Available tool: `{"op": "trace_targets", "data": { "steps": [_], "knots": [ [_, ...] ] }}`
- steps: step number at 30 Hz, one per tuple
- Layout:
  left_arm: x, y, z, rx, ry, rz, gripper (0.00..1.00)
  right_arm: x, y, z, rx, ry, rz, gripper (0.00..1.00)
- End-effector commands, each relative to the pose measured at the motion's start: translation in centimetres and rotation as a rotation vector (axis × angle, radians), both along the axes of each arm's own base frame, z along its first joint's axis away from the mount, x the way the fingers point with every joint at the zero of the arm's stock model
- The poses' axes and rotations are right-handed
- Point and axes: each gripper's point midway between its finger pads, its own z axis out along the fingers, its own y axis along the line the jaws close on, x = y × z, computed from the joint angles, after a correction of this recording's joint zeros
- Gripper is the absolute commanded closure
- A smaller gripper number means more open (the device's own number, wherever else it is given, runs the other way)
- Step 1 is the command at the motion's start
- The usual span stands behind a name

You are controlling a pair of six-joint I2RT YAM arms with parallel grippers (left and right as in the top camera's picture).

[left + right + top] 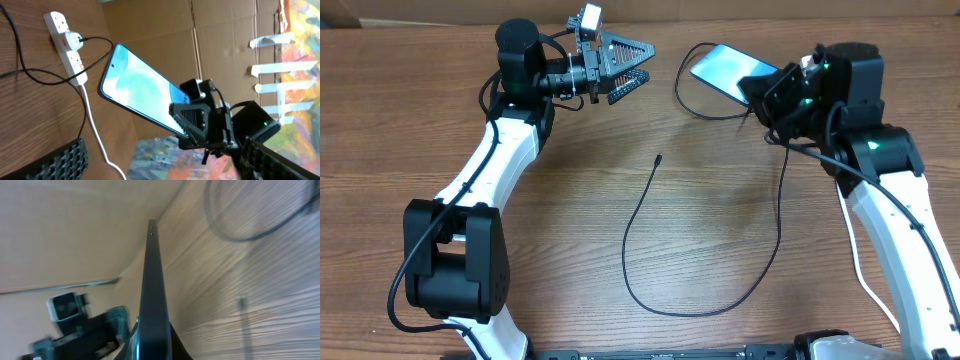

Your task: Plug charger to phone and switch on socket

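Left wrist view: right fingers (192, 120) are clamped on one end of the phone (140, 85), tilted above the counter (30, 115); left fingers (65, 160) are apart, empty. Charger (640, 215) tip lies well apart on the counter; pushing it in could twist the phone loose.

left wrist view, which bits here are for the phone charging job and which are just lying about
For the job: phone, charger, socket.
Just lying about: cardboard, white strips, colourful painted sheet.
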Motion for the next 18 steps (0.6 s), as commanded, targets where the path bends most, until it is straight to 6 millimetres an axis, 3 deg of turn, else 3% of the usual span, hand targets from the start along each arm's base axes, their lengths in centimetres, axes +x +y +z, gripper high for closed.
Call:
{"op": "trace_targets", "data": {
  "steps": [1,5,9,18],
  "knots": [
    [-0.5,-0.6,1.7,-0.015,0.008,0.0,0.08,0.1,1.9,3.1,0.167,-0.017,0.049,0.96],
    [0.3,-0.8,1.6,-0.047,0.19,0.053,0.11,1.0,2.1,4.8,0.242,-0.045,0.012,0.96],
    [0.6,-1.5,1.8,-0.087,0.344,0.08,0.16,1.1,2.3,4.8,0.254,-0.038,-0.014,0.96],
    [0.5,-4.6,2.9,-0.166,0.5,0.111,0.18,1.1,4.4,5.1,0.261,-0.058,-0.029,0.96]
  ]
}}
